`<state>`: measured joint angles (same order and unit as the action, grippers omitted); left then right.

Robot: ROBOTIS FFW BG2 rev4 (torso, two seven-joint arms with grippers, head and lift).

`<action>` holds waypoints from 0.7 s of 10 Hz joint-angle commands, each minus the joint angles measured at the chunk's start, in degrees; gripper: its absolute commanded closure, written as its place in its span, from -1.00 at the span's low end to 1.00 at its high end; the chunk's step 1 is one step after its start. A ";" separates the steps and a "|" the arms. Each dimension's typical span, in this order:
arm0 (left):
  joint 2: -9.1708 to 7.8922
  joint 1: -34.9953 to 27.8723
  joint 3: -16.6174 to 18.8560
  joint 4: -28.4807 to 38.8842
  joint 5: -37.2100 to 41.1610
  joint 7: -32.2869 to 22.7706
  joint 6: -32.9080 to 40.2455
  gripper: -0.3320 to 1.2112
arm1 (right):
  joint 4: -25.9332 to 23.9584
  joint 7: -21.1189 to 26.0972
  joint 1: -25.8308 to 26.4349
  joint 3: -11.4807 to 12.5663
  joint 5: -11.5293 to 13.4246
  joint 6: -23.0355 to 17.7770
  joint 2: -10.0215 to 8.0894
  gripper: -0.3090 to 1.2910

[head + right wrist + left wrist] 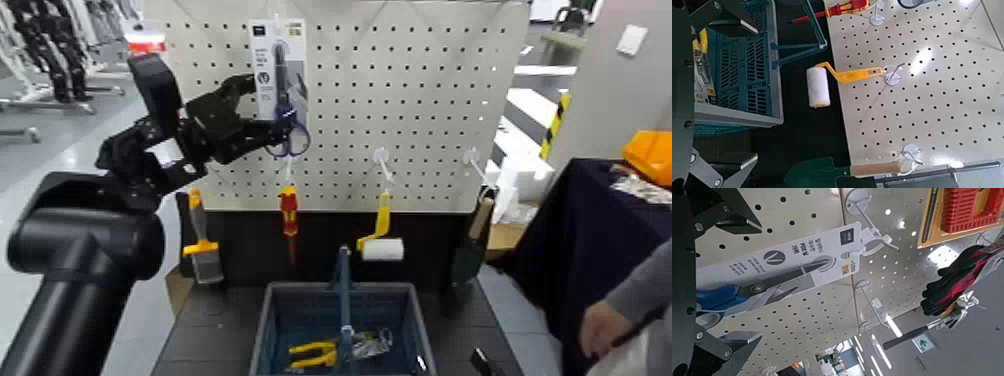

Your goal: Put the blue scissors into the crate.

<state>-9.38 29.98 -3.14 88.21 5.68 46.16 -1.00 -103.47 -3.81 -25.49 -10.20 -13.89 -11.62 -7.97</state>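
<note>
Item under inspection: the blue-handled scissors (284, 110), fixed to a tall white printed card (264, 70), hang from a hook (877, 243) on the white pegboard (420, 100). They are outside the crate (268, 325), above it and toward the robot's left.

The left gripper (758, 282) is at the lower part of the card, by the blue loop handles. Its jaws stand wide, one on either side of the handles, and are not closed on them; whether either jaw touches the card cannot be told. The right gripper (754, 94) is low, beside the crate on the robot's right, jaws wide and holding nothing.

The crate, a blue-grey slatted basket with its central handle (345, 300) upright, contains yellow-handled pliers (315, 353) (the packaging next to them is hard to make out).

Also hanging in a row below the scissors: a brush with a grey and orange handle (206, 245), a red and yellow screwdriver (290, 215), a paint roller with a white sleeve (383, 248) and a green trowel (468, 258). A person's hand (602, 326) is at the far right of the head view.
</note>
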 commanded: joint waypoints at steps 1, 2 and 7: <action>-0.11 0.52 -0.20 -0.24 -0.15 0.07 0.30 0.20 | 0.29 -0.23 0.17 0.01 -0.17 0.11 0.06 -0.38; -0.11 0.52 -0.20 0.03 -0.41 -0.02 0.30 0.47 | 0.29 -0.32 0.17 0.01 -0.17 0.19 0.06 -0.38; -0.11 0.60 -0.38 0.82 -0.94 -0.99 -0.32 0.86 | 0.29 -0.50 0.17 -0.08 -0.17 0.37 0.06 -0.38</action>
<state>-9.51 30.58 -3.50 89.00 4.82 45.19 -1.33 -103.18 -4.30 -25.31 -10.28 -14.06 -11.25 -7.96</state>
